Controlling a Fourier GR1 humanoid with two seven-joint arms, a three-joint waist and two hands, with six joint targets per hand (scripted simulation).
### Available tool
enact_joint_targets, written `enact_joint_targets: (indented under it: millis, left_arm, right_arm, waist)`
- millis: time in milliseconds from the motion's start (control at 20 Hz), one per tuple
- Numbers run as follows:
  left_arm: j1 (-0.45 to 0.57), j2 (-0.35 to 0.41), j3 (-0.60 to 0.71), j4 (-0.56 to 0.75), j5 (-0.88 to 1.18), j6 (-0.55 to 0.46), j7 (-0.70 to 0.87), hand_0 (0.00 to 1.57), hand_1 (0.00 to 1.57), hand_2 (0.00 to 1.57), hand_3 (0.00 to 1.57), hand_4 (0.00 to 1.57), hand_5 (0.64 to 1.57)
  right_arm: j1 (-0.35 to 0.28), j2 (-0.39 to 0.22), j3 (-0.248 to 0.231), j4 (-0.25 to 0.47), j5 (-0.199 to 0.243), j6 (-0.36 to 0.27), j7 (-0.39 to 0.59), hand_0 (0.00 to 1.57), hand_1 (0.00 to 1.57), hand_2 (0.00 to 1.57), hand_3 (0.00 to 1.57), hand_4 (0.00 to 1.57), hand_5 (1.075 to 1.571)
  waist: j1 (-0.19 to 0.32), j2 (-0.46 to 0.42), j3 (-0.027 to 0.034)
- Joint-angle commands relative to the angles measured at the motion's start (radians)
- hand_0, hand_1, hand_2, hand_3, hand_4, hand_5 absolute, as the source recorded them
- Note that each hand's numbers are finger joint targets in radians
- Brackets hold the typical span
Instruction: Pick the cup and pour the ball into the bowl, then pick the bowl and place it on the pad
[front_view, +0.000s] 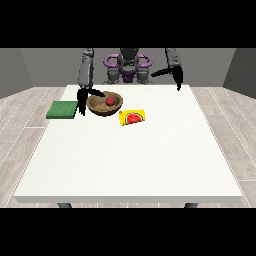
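Observation:
A brown bowl (101, 109) stands on the table's far left part with a red ball (110, 101) inside it. The hand at the view's left (82, 98) is at the bowl's left rim: its thumb reaches over the rim and its fingers hang down along the outer wall, not yet pinching it. A yellow cup (132, 117) lies on its side just right of the bowl, its red patch facing the camera. The green pad (62, 109) lies flat left of the bowl, beside that hand. The hand at the view's right (176, 75) hangs raised over the far right edge, fingers relaxed, holding nothing.
The white table (130, 160) stretches wide towards the camera in front of the objects. The pad sits close to the table's left edge. The robot's torso (128, 67) stands behind the far edge.

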Motion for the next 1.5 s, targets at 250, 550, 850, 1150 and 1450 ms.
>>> enact_joint_targets:
  millis: [250, 550, 850, 1150, 1450]
  left_arm:
    - [0.016, 0.036, 0.03, -0.046, 0.029, -0.053, -0.006, 0.0, 0.0, 0.0, 0.0, 0.0, 1.566]
    - [-0.049, 0.015, -0.004, -0.088, 0.038, -0.079, 0.025, 0.0, 0.0, 0.0, 0.0, 0.57, 1.549]
    - [-0.016, 0.007, 0.013, -0.028, 0.035, -0.061, 0.026, 0.0, 0.0, 0.0, 0.0, 0.9, 1.466]
    - [0.083, 0.064, 0.118, 0.149, 0.078, -0.08, -0.036, 0.0, 0.0, 0.0, 0.0, 0.99, 1.419]
    - [0.15, 0.039, 0.102, 0.114, 0.068, -0.057, -0.01, 0.0, 0.0, 0.0, 0.0, 1.0, 1.407]
  right_arm:
    - [-0.029, 0.03, -0.057, 0.147, -0.064, -0.061, 0.063, 0.0, 0.0, 0.0, 0.0, 0.46, 1.547]
    - [0.046, -0.059, 0.066, 0.165, 0.189, -0.377, 0.06, 1.57, 1.57, 1.57, 1.57, 0.92, 1.536]
    - [0.028, -0.098, 0.128, 0.122, 0.276, -0.486, 0.26, 1.57, 1.57, 1.57, 1.26, 0.9, 1.566]
    - [-0.085, -0.084, 0.25, 0.013, 0.348, -0.448, 0.61, 1.57, 1.57, 1.57, 0.97, 0.82, 1.564]
    - [-0.115, -0.207, 0.205, -0.049, 0.296, -0.288, 0.735, 1.57, 1.57, 1.57, 0.74, 0.81, 1.567]
  waist:
    - [0.024, 0.04, 0.0]
    - [0.108, 0.087, -0.0051]
    - [0.085, -0.027, -0.0048]
    - [-0.076, -0.22, -0.0034]
    - [-0.103, -0.28, -0.0005]
